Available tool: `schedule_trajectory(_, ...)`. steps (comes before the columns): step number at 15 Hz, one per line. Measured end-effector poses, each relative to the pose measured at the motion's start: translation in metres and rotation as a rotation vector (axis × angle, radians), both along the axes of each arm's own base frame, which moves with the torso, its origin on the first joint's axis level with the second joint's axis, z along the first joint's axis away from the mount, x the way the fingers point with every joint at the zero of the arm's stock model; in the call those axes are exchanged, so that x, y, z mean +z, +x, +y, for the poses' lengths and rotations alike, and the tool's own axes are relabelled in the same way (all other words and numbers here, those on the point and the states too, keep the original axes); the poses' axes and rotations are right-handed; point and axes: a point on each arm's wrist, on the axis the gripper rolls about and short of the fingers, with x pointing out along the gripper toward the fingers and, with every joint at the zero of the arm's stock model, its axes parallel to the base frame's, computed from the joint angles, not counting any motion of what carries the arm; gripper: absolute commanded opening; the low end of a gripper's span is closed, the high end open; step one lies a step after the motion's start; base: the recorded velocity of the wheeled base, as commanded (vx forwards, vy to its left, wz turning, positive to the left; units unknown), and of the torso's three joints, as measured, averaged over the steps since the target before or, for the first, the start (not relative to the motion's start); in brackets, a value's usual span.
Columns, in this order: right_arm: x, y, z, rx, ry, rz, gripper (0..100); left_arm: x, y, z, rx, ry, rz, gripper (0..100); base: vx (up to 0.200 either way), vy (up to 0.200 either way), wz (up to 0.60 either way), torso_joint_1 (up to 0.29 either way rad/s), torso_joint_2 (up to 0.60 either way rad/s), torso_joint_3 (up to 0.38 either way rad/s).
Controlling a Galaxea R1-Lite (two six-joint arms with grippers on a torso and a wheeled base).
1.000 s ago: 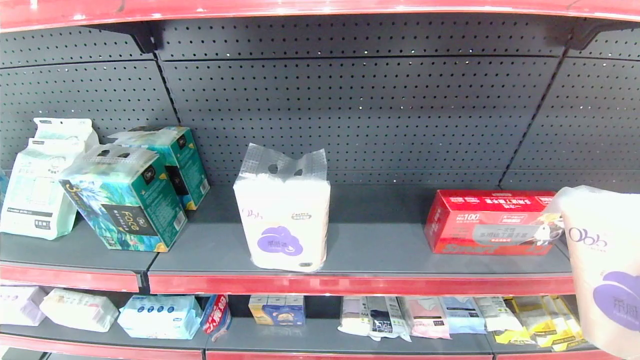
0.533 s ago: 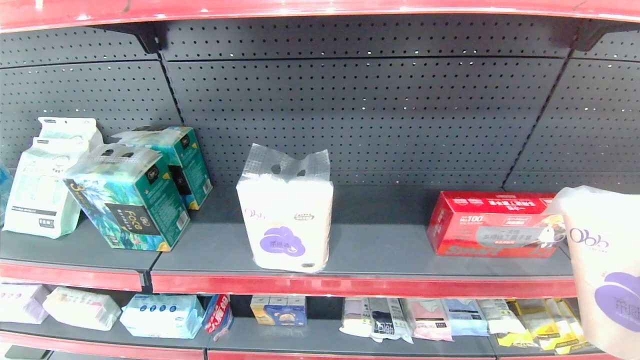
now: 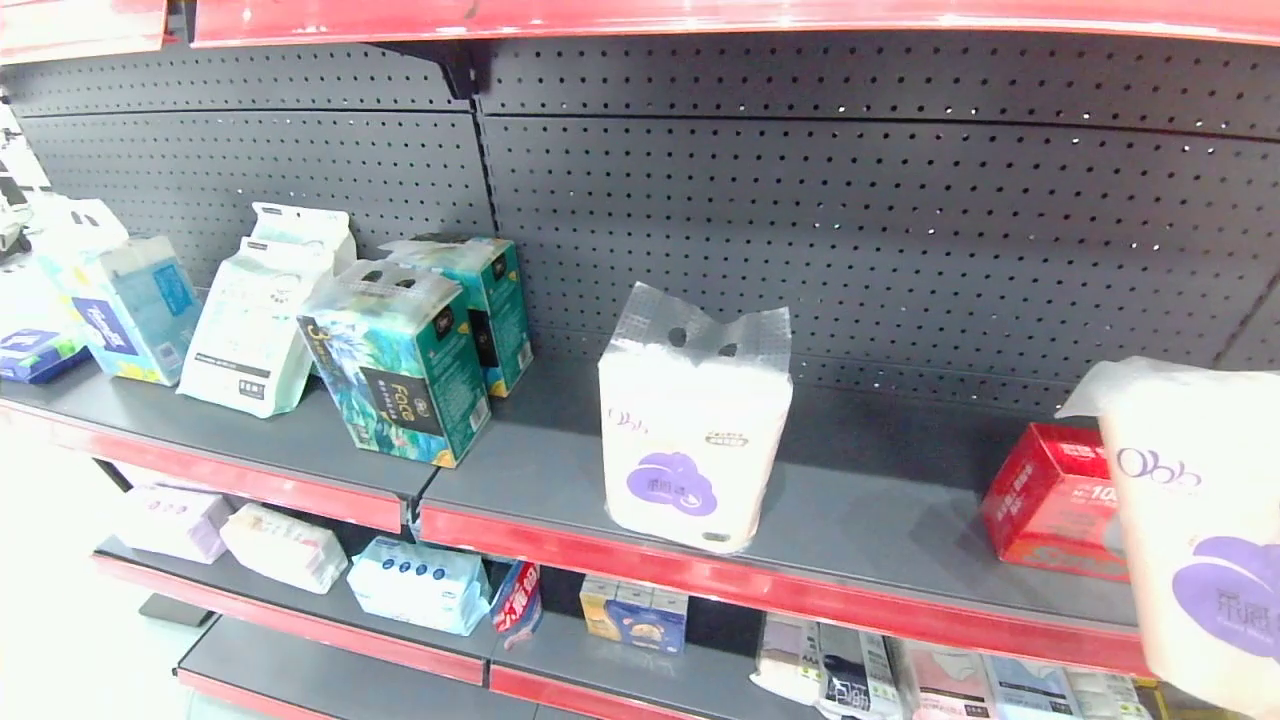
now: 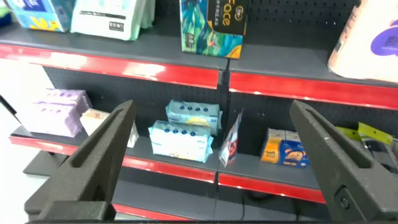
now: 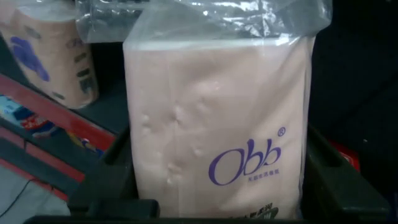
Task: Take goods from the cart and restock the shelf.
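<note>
Gripping a white tissue pack from both sides, the right gripper has its black fingers pressed against the plastic wrap, closed only as far as the pack's width allows. The pack stands upright in the grasp with its purple print toward the wrist camera and its loose, clear handle flap on top. In the head view this pack sits in front of the red front edge of the shelf; whether it touches the board cannot be told.

Just behind the gripper's load, a red box lies on the board, partly hidden by the pack. Farther to the gripper's left and well apart from it, a matching pack stands upright near the shelf's front edge. Beyond that are two green tissue boxes, one behind the other, then a white pouch pack and a blue-and-white pack.

The left gripper is spread wide and holds nothing, its fingers well apart. Ahead of it, framed between the fingers, blue wipe packs are stacked on a lower shelf, with small yellow-and-blue cartons near them on the same board.
</note>
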Motion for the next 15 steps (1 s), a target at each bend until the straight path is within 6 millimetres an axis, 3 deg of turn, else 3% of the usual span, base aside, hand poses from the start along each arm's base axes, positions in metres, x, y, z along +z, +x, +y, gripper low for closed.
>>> schedule_trajectory(4, 0.021, 0.015, 0.007, 0.156, 0.035, -0.027, 0, 0.0, 0.0, 0.0, 0.0, -0.001, 0.001, 100, 0.0, 0.0, 0.0, 0.0, 0.0, 0.0)
schedule_trajectory(9, 0.036, 0.069, 0.022, 0.241, 0.128, -0.096, 0, 0.0, 0.0, 0.0, 0.0, -0.001, 0.001, 100, 0.0, 0.0, 0.0, 0.0, 0.0, 0.0)
schedule_trajectory(12, 0.029, 0.1, 0.028, 0.237, 0.217, -0.051, 0, 0.0, 0.0, 0.0, 0.0, -0.001, 0.001, 100, 0.0, 0.0, 0.0, 0.0, 0.0, 0.0)
schedule_trajectory(15, 0.02, 0.116, 0.031, 0.231, 0.254, -0.001, 0, 0.0, 0.0, 0.0, -0.001, -0.001, 0.001, 100, 0.0, 0.0, 0.0, 0.0, 0.0, 0.0)
